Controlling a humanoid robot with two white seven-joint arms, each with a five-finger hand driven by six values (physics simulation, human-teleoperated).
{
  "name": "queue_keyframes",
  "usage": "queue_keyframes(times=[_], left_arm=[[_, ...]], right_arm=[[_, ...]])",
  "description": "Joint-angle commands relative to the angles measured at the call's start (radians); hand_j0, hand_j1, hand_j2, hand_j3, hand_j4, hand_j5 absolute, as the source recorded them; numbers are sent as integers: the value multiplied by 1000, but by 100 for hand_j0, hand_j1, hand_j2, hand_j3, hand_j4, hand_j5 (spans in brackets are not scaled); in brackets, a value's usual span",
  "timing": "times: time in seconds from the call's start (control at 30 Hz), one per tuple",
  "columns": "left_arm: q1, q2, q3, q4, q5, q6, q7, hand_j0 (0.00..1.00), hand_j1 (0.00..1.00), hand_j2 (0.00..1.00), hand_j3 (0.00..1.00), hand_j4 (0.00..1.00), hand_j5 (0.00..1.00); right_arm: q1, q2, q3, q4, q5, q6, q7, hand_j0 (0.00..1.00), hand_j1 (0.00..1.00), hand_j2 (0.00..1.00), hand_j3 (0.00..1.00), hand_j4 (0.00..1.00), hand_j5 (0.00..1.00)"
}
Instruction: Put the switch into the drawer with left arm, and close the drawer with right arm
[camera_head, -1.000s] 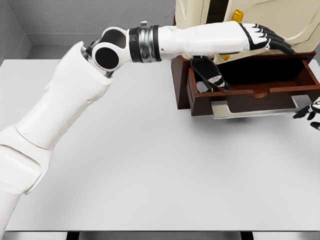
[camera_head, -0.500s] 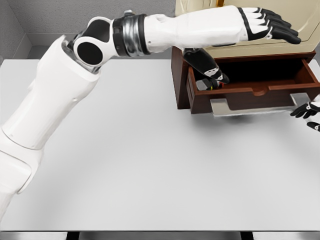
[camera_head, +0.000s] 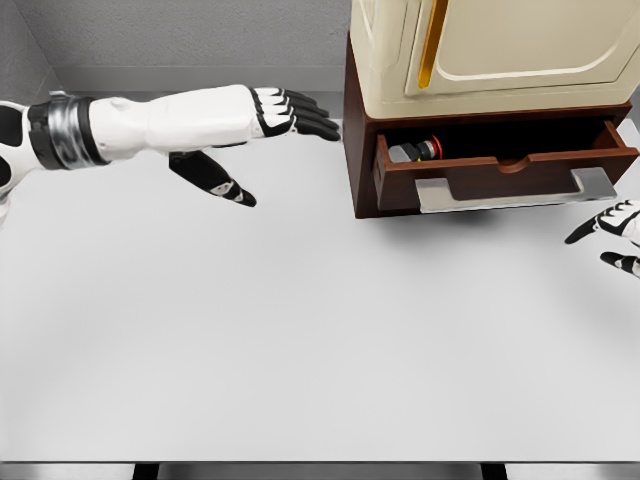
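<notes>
My left hand (camera_head: 285, 112) hangs over the white worktop (camera_head: 300, 330), to the left of the cabinet, its fingers (camera_head: 318, 118) stretched out flat toward the cabinet and its thumb pointing down, holding nothing; the switch (camera_head: 415, 151) lies inside the open drawer (camera_head: 500, 175), at its left end, a small grey body with a red part on its right side; the drawer is pulled out of the dark brown base (camera_head: 352, 150) that carries a cream cabinet (camera_head: 480, 50), and a pale metal handle (camera_head: 515, 190) runs along the drawer's front; my right hand (camera_head: 612, 228) shows at the right edge of the view, just below the handle's right end and apart from it, its fingers loosely spread and empty
</notes>
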Motion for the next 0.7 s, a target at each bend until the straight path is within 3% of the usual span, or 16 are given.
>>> queue_keyframes(times=[0.0,0.37,0.67], left_arm=[[0,68,3,38,14,4,1,100,100,100,100,100,100],[32,74,2,47,9,4,1,100,100,100,100,100,100],[34,74,2,47,9,4,1,100,100,100,100,100,100]], right_arm=[[0,-1,0,4,-6,2,0,62,62,62,62,62,62],[-144,-1,129,44,5,2,0,62,62,62,62,62,62],[-166,1,160,78,20,2,0,62,62,62,62,62,62]])
